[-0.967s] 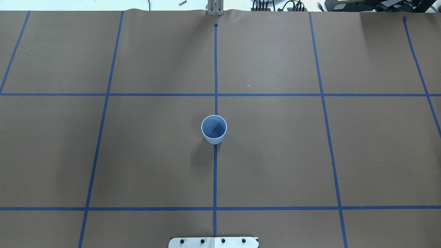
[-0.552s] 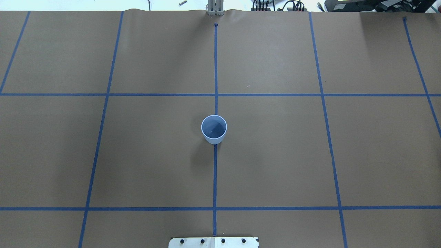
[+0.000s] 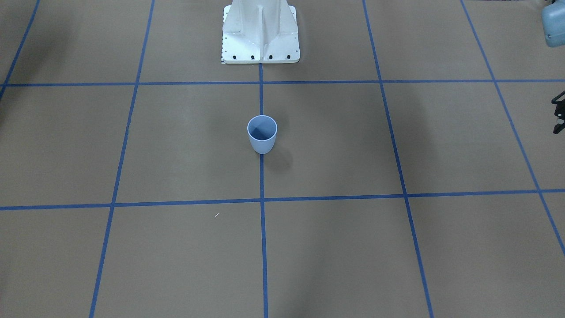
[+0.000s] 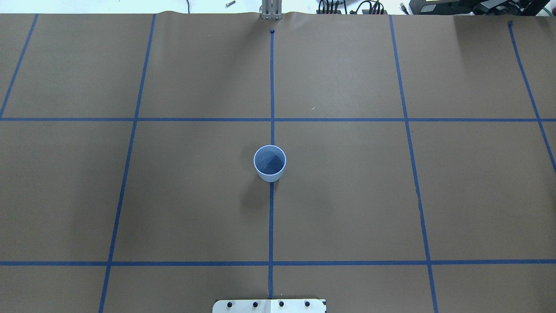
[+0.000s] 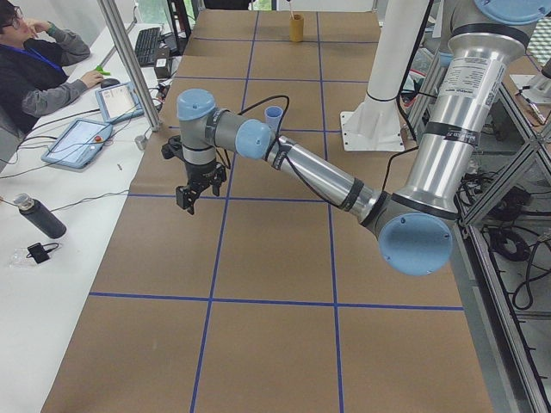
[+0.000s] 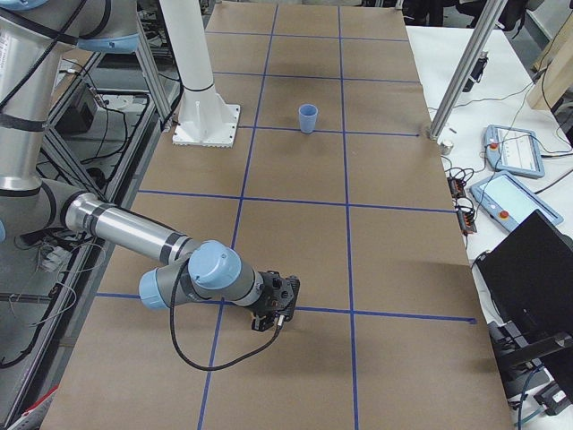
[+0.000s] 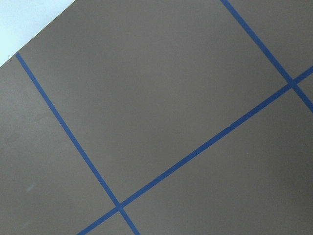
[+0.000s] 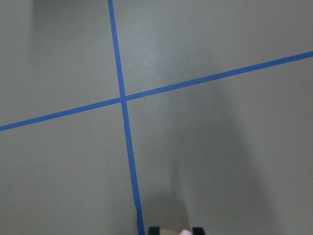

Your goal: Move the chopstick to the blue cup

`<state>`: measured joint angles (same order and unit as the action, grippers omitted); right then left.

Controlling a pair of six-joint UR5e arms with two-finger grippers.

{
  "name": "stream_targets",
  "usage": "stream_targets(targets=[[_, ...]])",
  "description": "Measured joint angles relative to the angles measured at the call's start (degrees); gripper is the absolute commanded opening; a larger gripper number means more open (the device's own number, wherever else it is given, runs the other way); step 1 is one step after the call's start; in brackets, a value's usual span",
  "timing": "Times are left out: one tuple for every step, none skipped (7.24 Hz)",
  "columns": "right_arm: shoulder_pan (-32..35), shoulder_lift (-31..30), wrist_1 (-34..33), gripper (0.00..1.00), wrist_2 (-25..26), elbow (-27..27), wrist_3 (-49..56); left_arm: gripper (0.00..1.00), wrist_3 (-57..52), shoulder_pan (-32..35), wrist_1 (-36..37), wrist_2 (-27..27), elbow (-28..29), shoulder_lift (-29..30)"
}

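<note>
The blue cup (image 4: 269, 163) stands upright and empty at the table's middle on the centre tape line; it also shows in the front view (image 3: 262, 134) and both side views (image 5: 274, 116) (image 6: 308, 117). A pale pink chopstick tip (image 8: 185, 232) shows at the right wrist view's bottom edge, beside a yellowish thing, between two dark fingertips that stand apart. My right gripper (image 6: 271, 313) hangs low at the table's right end. A tan cup (image 5: 296, 28) stands there. My left gripper (image 5: 196, 196) points down above the left end; it is open.
The white robot base (image 3: 260, 39) stands at the table's robot side. An operator (image 5: 34, 60) sits beyond the far edge with tablets (image 5: 82, 142), a metal post (image 5: 129, 60) and a bottle (image 5: 39, 219). A laptop (image 6: 528, 269) is beyond the far edge.
</note>
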<state>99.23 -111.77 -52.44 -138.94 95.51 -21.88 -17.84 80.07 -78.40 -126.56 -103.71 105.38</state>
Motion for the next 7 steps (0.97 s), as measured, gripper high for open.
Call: stream_targets(targets=[[0.0, 0.1, 0.0, 0.23, 0.0, 0.0, 0.0, 0.98, 0.0, 0.0, 0.0, 0.0, 0.0, 0.0], [0.0, 0.3, 0.0, 0.13, 0.0, 0.0, 0.0, 0.98, 0.0, 0.0, 0.0, 0.0, -0.1, 0.0], [0.0, 0.6, 0.1, 0.0, 0.1, 0.1, 0.0, 0.98, 0.0, 0.0, 0.0, 0.0, -0.1, 0.0], [0.1, 0.7, 0.1, 0.0, 0.0, 0.4, 0.0, 0.98, 0.0, 0.0, 0.0, 0.0, -0.1, 0.0], [0.1, 0.8, 0.1, 0.0, -0.4, 1.0, 0.0, 0.98, 0.0, 0.0, 0.0, 0.0, -0.1, 0.0], [0.2, 0.8, 0.1, 0.0, -1.0, 1.8, 0.0, 0.98, 0.0, 0.0, 0.0, 0.0, -0.1, 0.0], [0.3, 0.8, 0.1, 0.0, -1.4, 2.4, 0.1, 0.98, 0.0, 0.0, 0.0, 0.0, -0.1, 0.0]])
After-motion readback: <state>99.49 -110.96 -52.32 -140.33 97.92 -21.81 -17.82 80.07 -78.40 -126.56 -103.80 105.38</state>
